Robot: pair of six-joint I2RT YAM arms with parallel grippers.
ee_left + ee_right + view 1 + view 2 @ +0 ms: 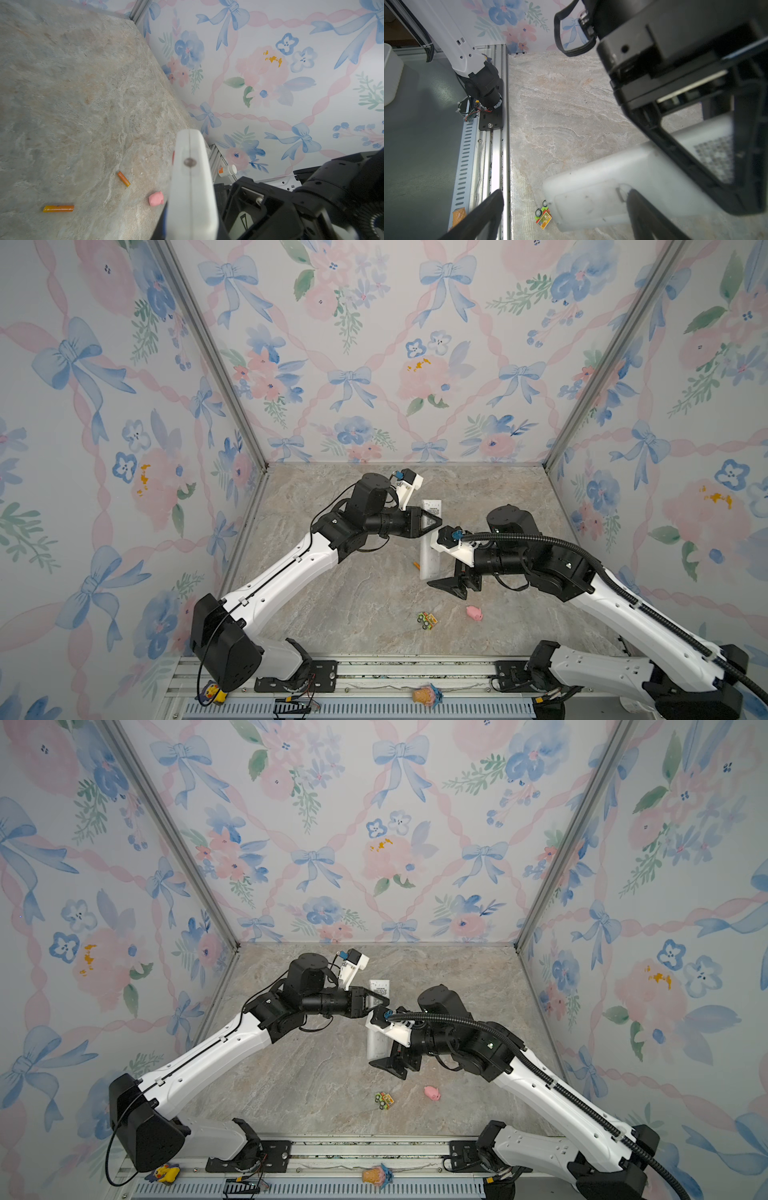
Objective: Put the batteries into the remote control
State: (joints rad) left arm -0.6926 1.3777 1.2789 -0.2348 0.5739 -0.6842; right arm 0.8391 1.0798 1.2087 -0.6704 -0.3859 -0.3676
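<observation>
Left gripper (434, 523) is clamped across the remote (430, 562) near its far end, apparently holding it clear of the table (374, 597), with its long axis running away from the robot in both top views. Right gripper (564, 193), jaws spread wide, sits at the remote's near end, which lies between its fingers; one fingertip (633, 197) is by the latch of the cover (587, 205), though blur hides whether they touch. That cover looks shut, so the bay is judged empty. Both batteries (123, 178) lie flat on the table, one just left of the remote, the other (58, 208) farther off. One lies near the middle, the other on the right arm's side; only the right hand is free, and it would have to reach past the remote for the first
</observation>
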